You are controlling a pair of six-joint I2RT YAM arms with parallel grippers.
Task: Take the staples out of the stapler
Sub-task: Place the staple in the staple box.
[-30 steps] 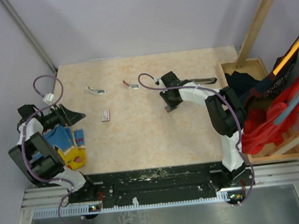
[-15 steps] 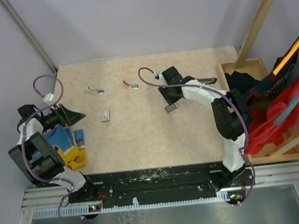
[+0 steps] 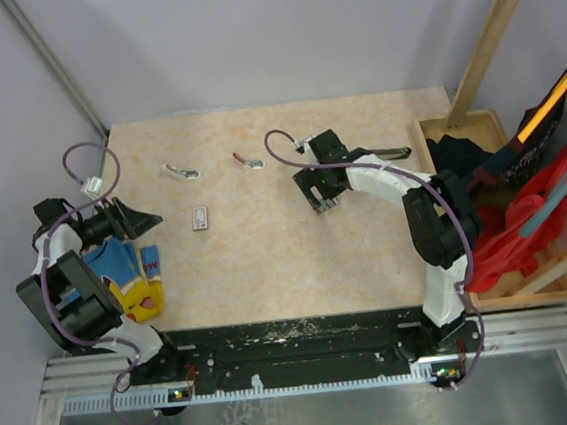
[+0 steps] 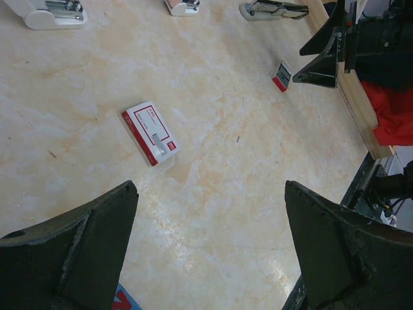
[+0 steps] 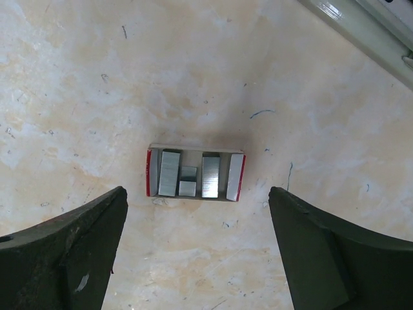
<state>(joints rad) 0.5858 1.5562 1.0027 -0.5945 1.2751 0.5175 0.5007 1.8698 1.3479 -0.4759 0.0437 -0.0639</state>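
- Spanning the whole scene, the mottled beige counter (image 3: 269, 274) carries everything.
- Right claw (image 5: 197, 200) hangs with its jaws spread wide, gripping nothing. Left claw (image 4: 210, 194), well apart to its left, is equally wide and empty.
- Stapler (image 5: 368, 31), slim with a black arm over a silvery-grey base, lies just beyond the right claw.
- Staples (image 5: 169, 173), short grey strips side by side in a small red-edged tray (image 5: 233, 177), lie directly beneath the right claw.

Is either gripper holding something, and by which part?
Nothing is held. The left gripper and right gripper are open; the staples lie in a small box below the right one.
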